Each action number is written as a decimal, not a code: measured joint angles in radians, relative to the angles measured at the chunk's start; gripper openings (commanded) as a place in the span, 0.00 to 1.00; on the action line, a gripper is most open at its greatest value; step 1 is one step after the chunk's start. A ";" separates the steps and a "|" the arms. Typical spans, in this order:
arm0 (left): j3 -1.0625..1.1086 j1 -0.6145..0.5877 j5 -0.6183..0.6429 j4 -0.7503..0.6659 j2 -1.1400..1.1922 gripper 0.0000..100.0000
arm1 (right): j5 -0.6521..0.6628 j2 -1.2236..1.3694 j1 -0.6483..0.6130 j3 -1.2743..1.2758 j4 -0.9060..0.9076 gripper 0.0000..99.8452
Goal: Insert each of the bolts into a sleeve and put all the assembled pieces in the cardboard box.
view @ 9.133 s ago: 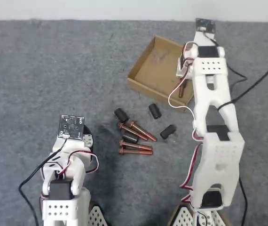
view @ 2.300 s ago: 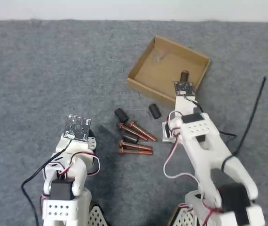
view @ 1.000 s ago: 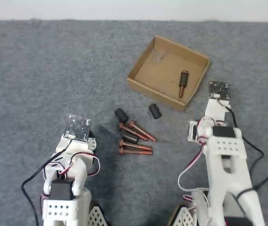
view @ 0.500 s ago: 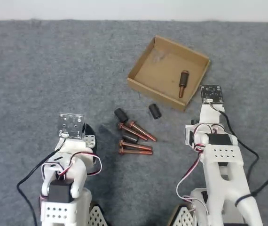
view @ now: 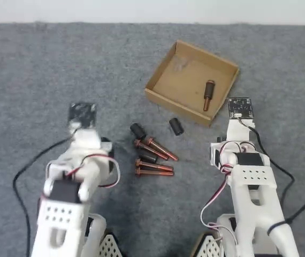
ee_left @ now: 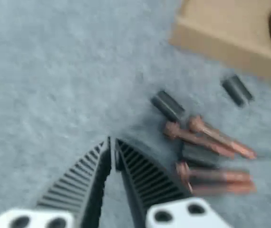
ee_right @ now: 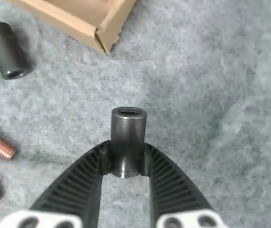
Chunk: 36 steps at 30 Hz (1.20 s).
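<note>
I log on the grey worktop (view: 45, 64): four copper bolts (view: 155, 160) heaped together, three loose sleeves (view: 175, 126) among and beyond them, cardboard box (view: 176, 101) holding one assembled piece (view: 208, 95). Right jaws clamp a fourth sleeve (ee_right: 127, 140) near the box's corner; left jaws pressed together, empty, raised left of the bolts

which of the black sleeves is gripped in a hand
The black metal cylindrical sleeve clamped in the right hand; the other loose sleeves lie on the grey carpet beside the copper bolts.

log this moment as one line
right gripper: shut on sleeve | left gripper: shut, empty | cardboard box: one assembled piece inside | carpet: four bolts, three loose sleeves
</note>
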 measured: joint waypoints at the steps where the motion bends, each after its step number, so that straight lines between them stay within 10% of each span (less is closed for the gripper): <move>1: -0.031 0.023 0.012 0.000 0.058 0.02 | 0.000 0.000 0.002 0.005 -0.011 0.01; 19: -0.288 0.388 0.703 -0.359 0.858 0.02 | 0.040 0.000 0.002 0.012 -0.023 0.01; 36: -0.408 0.399 0.807 -0.385 1.142 0.17 | 0.040 0.000 -0.037 0.012 -0.023 0.01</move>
